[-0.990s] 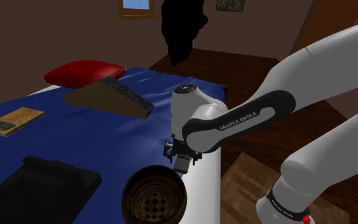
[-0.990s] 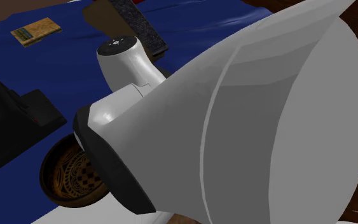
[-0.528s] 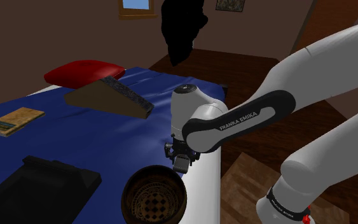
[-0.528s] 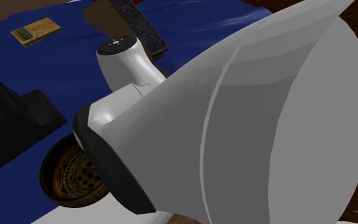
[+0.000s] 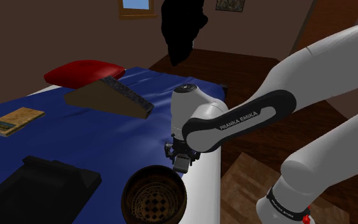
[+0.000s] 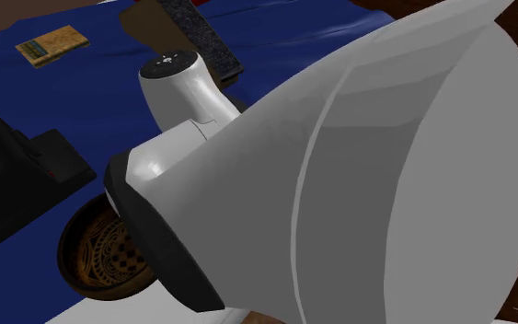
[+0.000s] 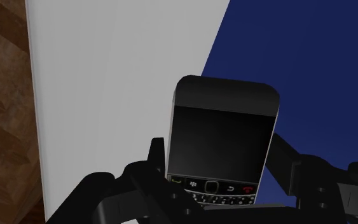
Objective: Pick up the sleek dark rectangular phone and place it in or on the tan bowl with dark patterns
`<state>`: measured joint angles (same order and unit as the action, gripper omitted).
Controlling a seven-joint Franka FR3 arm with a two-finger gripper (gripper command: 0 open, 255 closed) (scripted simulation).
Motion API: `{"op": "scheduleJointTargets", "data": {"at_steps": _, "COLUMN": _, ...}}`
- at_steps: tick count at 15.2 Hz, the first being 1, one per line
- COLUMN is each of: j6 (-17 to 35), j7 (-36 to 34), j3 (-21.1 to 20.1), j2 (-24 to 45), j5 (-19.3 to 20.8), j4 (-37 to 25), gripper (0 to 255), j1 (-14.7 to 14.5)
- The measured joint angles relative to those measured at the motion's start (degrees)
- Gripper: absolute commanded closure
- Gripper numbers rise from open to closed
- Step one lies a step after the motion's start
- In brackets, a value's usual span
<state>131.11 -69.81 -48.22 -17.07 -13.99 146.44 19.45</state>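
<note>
A dark rectangular phone with a black screen and a small keypad lies where the blue cover meets the white edge of the bed. My gripper is shut on the phone, one black finger pressing each long side. In the shoulder view the gripper hangs low at the bed's edge, just behind the bowl. This round bowl is brown outside, with a tan, dark-patterned inside. The second exterior view has the bowl partly behind my arm.
On the blue cover lie a red pillow, a brown wedge-shaped box with a dark top, a tan book and a black flat object. A wooden floor runs beside the bed. A black area shows at the back.
The fingers have drawn in at the bed's edge and the hand has shifted very slightly. The arm, the bowl and the other things have not moved.
</note>
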Motion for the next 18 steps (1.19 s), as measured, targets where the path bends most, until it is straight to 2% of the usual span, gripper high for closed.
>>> {"op": "scheduleJointTargets", "data": {"at_steps": 7, "j6": -6.3, "j7": 2.0, "j3": 2.8, "j2": -4.4, "j5": -1.8, "j4": -2.2, "gripper": 255, "j1": -1.5}}
{"op": "scheduleJointTargets", "data": {"at_steps": 18, "j6": -16.0, "j7": 3.4, "j3": 6.3, "j2": -9.2, "j5": -2.4, "j4": -7.4, "gripper": 255, "j1": -2.6}}
